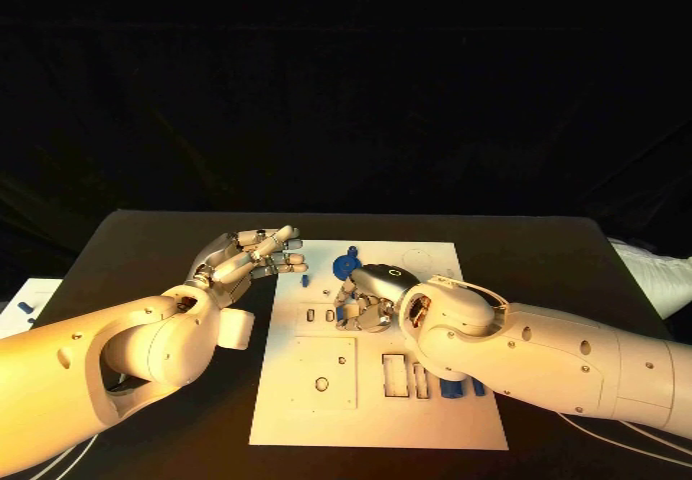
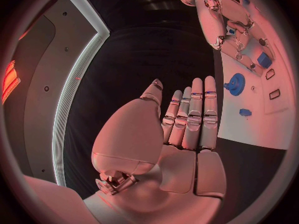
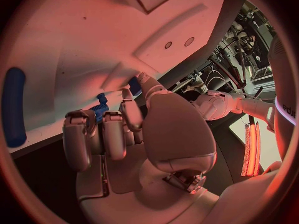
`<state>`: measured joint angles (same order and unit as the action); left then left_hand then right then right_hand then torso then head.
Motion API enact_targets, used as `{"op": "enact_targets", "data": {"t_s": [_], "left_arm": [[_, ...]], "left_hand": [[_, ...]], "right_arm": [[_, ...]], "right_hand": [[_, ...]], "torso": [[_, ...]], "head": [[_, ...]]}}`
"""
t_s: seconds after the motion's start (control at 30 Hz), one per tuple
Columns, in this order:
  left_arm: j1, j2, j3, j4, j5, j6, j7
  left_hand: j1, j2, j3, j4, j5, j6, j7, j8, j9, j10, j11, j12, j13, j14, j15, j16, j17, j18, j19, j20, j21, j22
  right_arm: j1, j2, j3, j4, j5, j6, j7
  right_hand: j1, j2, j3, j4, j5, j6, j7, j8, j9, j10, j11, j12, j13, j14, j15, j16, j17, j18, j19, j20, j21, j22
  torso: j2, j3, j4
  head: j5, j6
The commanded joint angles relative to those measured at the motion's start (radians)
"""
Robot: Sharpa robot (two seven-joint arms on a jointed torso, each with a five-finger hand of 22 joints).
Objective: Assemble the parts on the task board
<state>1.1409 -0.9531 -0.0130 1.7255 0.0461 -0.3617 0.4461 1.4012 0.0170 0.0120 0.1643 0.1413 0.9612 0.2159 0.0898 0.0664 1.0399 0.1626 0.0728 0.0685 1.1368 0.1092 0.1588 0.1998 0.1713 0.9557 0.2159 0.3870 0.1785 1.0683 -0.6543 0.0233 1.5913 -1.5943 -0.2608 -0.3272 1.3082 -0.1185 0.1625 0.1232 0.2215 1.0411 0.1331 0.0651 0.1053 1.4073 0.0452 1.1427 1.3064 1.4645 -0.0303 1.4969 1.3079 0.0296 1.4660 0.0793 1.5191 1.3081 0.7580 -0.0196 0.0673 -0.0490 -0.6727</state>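
The white task board (image 1: 378, 400) lies in the middle of the table. My right hand (image 1: 364, 300) is over its upper middle, fingers curled down, pinching a small blue part (image 3: 99, 106) between thumb and fingertips above the board. A round blue gear-like part (image 1: 346, 266) sits just beyond that hand, with a small blue piece (image 1: 304, 281) to its left. My left hand (image 1: 253, 255) hovers off the board's upper left corner, part open, holding nothing. The left wrist view shows the gear (image 2: 235, 83), the small piece (image 2: 244, 112) and the right hand (image 2: 233, 30).
Several rectangular slots (image 1: 395, 373) are cut in the board's lower half. More blue parts (image 1: 454, 388) lie at the board's right edge, partly under my right forearm. A long blue piece (image 3: 14, 107) lies on the board in the right wrist view. White cloth (image 1: 656, 275) lies off the table's right side.
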Motion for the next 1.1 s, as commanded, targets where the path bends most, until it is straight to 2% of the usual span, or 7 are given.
{"op": "enact_targets", "data": {"t_s": [0.03, 0.27, 0.6, 0.77, 0.93, 1.0, 1.1], "left_arm": [[0.0, 0.001, 0.0, 0.001, 0.002, 0.018, 0.002], [0.0, 0.004, 0.0, -0.005, -0.013, 0.02, -0.02], [0.0, 0.013, 0.0, -0.031, -0.154, 0.018, -0.184], [0.005, 0.025, 0.002, -0.054, -0.336, 0.108, -0.455], [0.034, 0.062, 0.005, -0.079, -0.589, 0.214, -0.725], [0.055, 0.083, 0.006, -0.094, -0.679, 0.258, -0.838], [0.081, 0.113, 0.006, -0.12, -0.775, 0.316, -0.947]], "left_hand": [[0.012, 0.001, -0.001, -0.007, -0.001, 0.005, 0.002, -0.006, -0.001, 0.002, 0.004, -0.005, -0.002, -0.001, 0.004, -0.002, 0.001, 0.01, 0.001, 0.003, 0.006, 0.0], [0.005, 0.003, -0.005, -0.012, -0.001, 0.014, -0.005, -0.008, 0.0, 0.022, -0.005, -0.002, 0.0, 0.041, -0.008, 0.012, 0.022, 0.013, 0.027, -0.007, 0.024, 0.007], [-0.008, 0.0, -0.014, -0.014, -0.002, 0.064, -0.045, -0.008, 0.002, 0.184, -0.068, 0.039, 0.025, 0.328, -0.093, 0.232, 0.21, 0.013, 0.241, -0.09, 0.233, 0.119], [-0.015, -0.006, -0.007, 0.019, -0.002, 0.097, -0.08, -0.002, 0.01, 0.324, -0.111, 0.119, 0.109, 0.373, -0.133, 0.953, 0.901, -0.044, 0.363, -0.135, 0.66, 0.587], [-0.045, 0.005, -0.01, 0.057, -0.003, 0.143, -0.108, 0.056, 0.037, 0.356, -0.144, 0.315, 0.273, 0.409, -0.152, 1.293, 1.241, -0.076, 0.418, -0.153, 0.866, 0.855], [-0.063, -0.011, -0.021, 0.085, -0.01, 0.135, -0.123, 0.119, 0.081, 0.297, -0.158, 0.659, 0.602, 0.431, -0.153, 1.402, 1.359, -0.093, 0.442, -0.16, 0.964, 0.988], [-0.085, 0.0, -0.031, 0.116, -0.011, 0.125, -0.132, 0.197, 0.142, 0.285, -0.16, 0.918, 0.858, 0.434, -0.16, 1.412, 1.371, -0.109, 0.474, -0.164, 1.026, 1.085]], "right_arm": [[-0.006, -0.003, -0.004, 0.001, -0.017, -0.061, -0.009], [-0.007, -0.028, -0.002, 0.04, 0.025, -0.201, 0.106], [0.037, -0.155, 0.014, 0.149, 0.276, -0.187, 0.451], [0.091, -0.24, 0.02, 0.184, 0.45, -0.177, 0.492], [0.14, -0.309, 0.022, 0.169, 0.587, -0.19, 0.497], [0.153, -0.335, 0.023, 0.156, 0.613, -0.199, 0.491], [0.164, -0.356, 0.023, 0.144, 0.623, -0.21, 0.48]], "right_hand": [[-0.006, -0.018, -0.028, 0.015, -0.027, -0.049, 0.009, -0.005, -0.01, -0.031, 0.008, -0.066, -0.036, 0.072, 0.012, -0.011, 0.099, 0.001, 0.009, 0.013, -0.009, 0.145], [0.038, -0.039, -0.151, 0.111, -0.021, -0.112, 0.025, 0.002, -0.018, -0.043, 0.022, -0.082, -0.059, 0.069, 0.026, -0.019, 0.09, 0.004, -0.002, 0.028, -0.019, 0.131], [0.083, -0.013, -0.219, 0.162, -0.019, -0.125, 0.029, 0.003, -0.017, -0.072, 0.029, -0.115, -0.087, 0.061, 0.031, -0.038, 0.065, 0.016, -0.042, 0.033, -0.049, 0.083], [0.109, 0.012, -0.217, 0.154, -0.009, -0.118, 0.026, 0.005, -0.014, -0.078, 0.026, -0.125, -0.098, 0.06, 0.028, -0.044, 0.058, 0.018, -0.047, 0.031, -0.054, 0.075], [0.12, 0.032, -0.218, 0.15, 0.018, -0.107, 0.023, 0.008, -0.011, -0.074, 0.022, -0.118, -0.098, 0.06, 0.025, -0.046, 0.058, 0.018, -0.046, 0.028, -0.055, 0.075], [0.117, 0.038, -0.22, 0.152, 0.02, -0.104, 0.022, 0.009, -0.011, -0.073, 0.022, -0.117, -0.099, 0.059, 0.025, -0.051, 0.051, 0.018, -0.046, 0.027, -0.056, 0.074], [0.113, 0.041, -0.224, 0.154, 0.021, -0.101, 0.021, 0.01, -0.01, -0.072, 0.021, -0.117, -0.1, 0.058, 0.024, -0.054, 0.047, 0.019, -0.047, 0.027, -0.057, 0.073]], "torso": [[0.0, 0.0005, -0.0002], [0.0, 0.0018, -0.0002], [-0.005, 0.0037, -0.0021], [-0.016, 0.0074, -0.006], [-0.029, 0.0105, -0.0093], [-0.033, 0.0123, -0.0111], [-0.039, 0.0176, -0.015]], "head": [[-0.001, 0.002], [0.0, 0.004], [0.005, 0.007], [0.006, 0.004], [0.012, 0.0], [0.018, 0.0], [0.024, -0.006]]}}
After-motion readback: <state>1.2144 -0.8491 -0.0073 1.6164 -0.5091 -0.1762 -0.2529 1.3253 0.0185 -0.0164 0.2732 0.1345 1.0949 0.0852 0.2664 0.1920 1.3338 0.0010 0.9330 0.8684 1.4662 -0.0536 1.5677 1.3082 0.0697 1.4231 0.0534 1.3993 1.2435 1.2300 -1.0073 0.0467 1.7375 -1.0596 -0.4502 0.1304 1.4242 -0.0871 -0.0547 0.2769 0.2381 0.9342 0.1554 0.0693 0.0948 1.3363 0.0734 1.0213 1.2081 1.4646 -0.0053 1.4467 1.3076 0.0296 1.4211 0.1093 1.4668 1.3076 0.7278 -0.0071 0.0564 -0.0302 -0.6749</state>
